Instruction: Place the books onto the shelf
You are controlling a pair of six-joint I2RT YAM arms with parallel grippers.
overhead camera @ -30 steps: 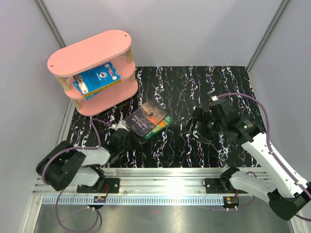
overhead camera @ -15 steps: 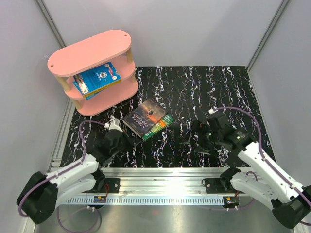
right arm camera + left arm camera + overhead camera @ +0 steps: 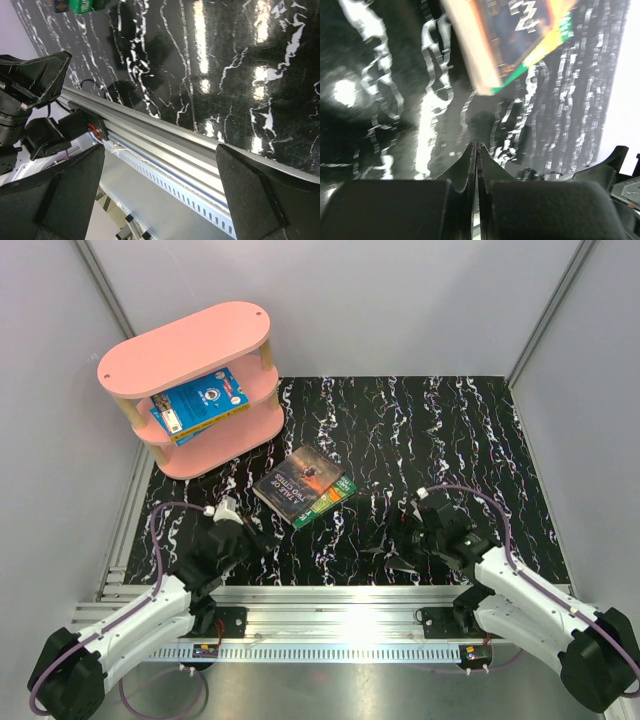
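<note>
A dark brown-black book (image 3: 300, 480) lies on a green book (image 3: 332, 497) in the middle of the black marbled table. Both also show at the top of the left wrist view, the dark book (image 3: 517, 30) over the green book's edge (image 3: 542, 52). Blue books (image 3: 203, 400) lie on the middle tier of the pink shelf (image 3: 185, 345) at the back left. My left gripper (image 3: 256, 531) (image 3: 476, 146) is shut on nothing, low over the table, short of the books. My right gripper (image 3: 386, 543) (image 3: 157, 150) stands open and empty near the front edge, facing the rail.
A metal rail (image 3: 340, 600) (image 3: 165, 135) runs along the table's near edge. Grey walls enclose the table on the left, right and back. The shelf's top board and bottom board (image 3: 215, 445) carry nothing that shows.
The left gripper let go of the dark book's corner, shut, and drew back toward the near edge. The right arm moved down closer to the table, still open. The books stayed put.
</note>
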